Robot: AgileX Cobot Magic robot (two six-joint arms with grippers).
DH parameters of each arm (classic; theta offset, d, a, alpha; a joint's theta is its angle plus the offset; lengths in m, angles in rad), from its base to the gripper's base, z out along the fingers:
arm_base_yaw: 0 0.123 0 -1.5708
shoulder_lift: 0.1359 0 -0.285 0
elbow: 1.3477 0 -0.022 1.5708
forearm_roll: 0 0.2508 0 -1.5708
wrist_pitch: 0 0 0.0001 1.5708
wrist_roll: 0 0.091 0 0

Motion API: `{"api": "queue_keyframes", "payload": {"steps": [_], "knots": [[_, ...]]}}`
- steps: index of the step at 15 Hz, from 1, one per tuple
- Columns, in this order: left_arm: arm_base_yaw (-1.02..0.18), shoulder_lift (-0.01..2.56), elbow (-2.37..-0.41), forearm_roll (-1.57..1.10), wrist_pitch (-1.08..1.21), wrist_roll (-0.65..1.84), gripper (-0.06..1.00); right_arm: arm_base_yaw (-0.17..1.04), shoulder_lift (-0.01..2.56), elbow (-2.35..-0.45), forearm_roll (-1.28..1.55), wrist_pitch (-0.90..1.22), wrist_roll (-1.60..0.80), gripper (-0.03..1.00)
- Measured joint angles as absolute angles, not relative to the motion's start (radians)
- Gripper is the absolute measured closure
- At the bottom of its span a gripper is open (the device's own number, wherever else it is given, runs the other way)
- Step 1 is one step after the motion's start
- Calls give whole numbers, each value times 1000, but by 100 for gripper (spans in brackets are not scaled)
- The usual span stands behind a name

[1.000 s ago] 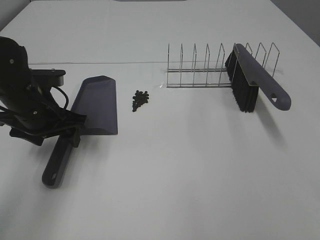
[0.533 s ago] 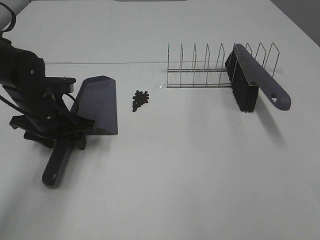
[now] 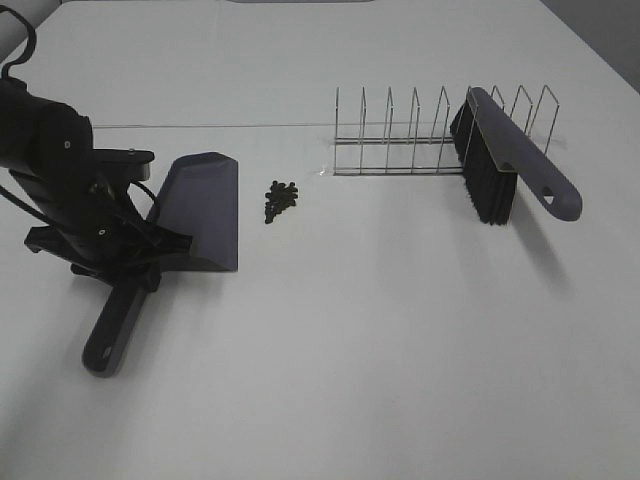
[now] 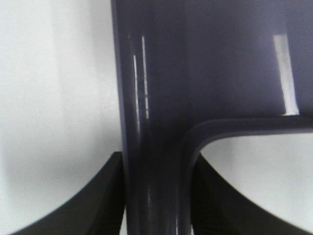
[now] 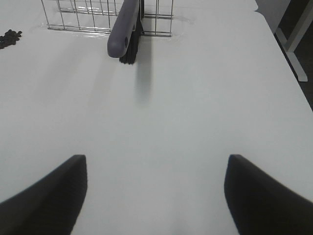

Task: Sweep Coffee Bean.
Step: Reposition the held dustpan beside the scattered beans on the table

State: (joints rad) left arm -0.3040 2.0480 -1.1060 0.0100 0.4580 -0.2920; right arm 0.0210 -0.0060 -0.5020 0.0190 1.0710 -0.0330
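Observation:
A small heap of coffee beans (image 3: 281,199) (image 5: 9,38) lies on the white table, just right of the grey dustpan (image 3: 200,210). My left gripper (image 3: 135,272) (image 4: 155,205) is shut on the dustpan's handle (image 4: 154,186), where the handle joins the pan. Both black fingers (image 4: 100,205) press against the handle's sides. The grey brush (image 3: 510,160) (image 5: 124,29) with black bristles leans in the wire rack (image 3: 420,135) at the back right. In the right wrist view my right gripper (image 5: 156,196) stands open over bare table, well short of the brush. The exterior view does not show it.
The wire rack (image 5: 98,14) has several upright dividers, with the brush resting in the slots at its right end. The table's right edge (image 5: 288,73) runs well to the right of the brush, and a table leg shows beyond it.
My left gripper has gone from open to shut on the dustpan handle. The arm moved in over the handle, and the dustpan shifted slightly to the right.

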Motion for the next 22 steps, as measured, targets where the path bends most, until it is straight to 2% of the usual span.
{"api": "queue_keyframes", "payload": {"steps": [8,15,22], "knots": [[-304,2008,-1098,26,531,-332,58,21,-6,-502,19,1071,-33,23],[-304,1740,-1097,48,600,-333,58,21,-6,-502,19,1071,-33,23],[-304,1721,-1097,72,630,-333,58,21,-6,-502,19,1071,-33,23]]}}
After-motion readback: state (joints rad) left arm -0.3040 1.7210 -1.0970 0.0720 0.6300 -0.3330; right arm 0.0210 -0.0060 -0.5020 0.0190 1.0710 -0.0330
